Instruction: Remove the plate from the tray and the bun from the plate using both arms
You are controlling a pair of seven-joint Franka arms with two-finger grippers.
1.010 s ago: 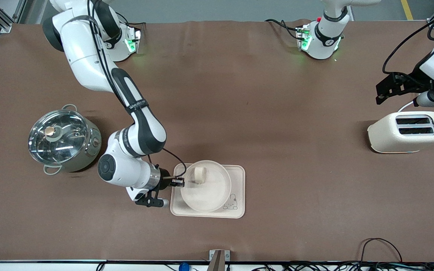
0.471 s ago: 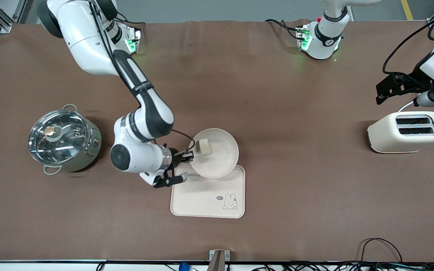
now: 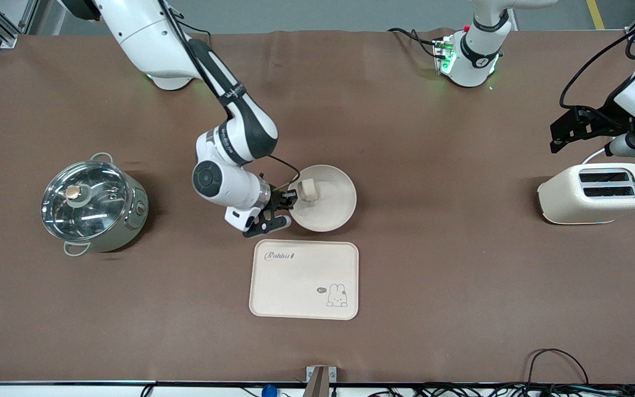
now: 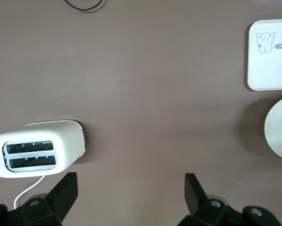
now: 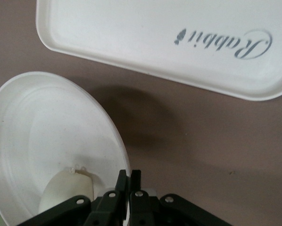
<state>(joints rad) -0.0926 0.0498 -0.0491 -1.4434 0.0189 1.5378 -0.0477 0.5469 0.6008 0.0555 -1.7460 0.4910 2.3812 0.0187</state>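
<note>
One round plate [image 3: 326, 199] with one bun [image 3: 308, 189] in it, held by its rim above the brown table [image 3: 405, 275].

The plate holds a single pale bun (also seen in the right wrist view, bun [image 5: 65, 193] resting inside the plate [image 5: 46, 141] close to the pinched rim). The right gripper [image 3: 289, 199] has its two fingers closed tight on the plate's edge, and the plate's shadow falls on the table beside one rectangular tray [image 3: 304, 279]. The tray, which is empty and printed with a rabbit drawing, lies nearer the front camera than the plate. One lidded steel pot [image 3: 92, 204] stands toward the right arm's end. One cream toaster [image 3: 596, 193] with two slots stands toward the left arm's end. The left gripper [image 4: 129, 197] waits over the toaster, its fingers spread wide apart.
</note>
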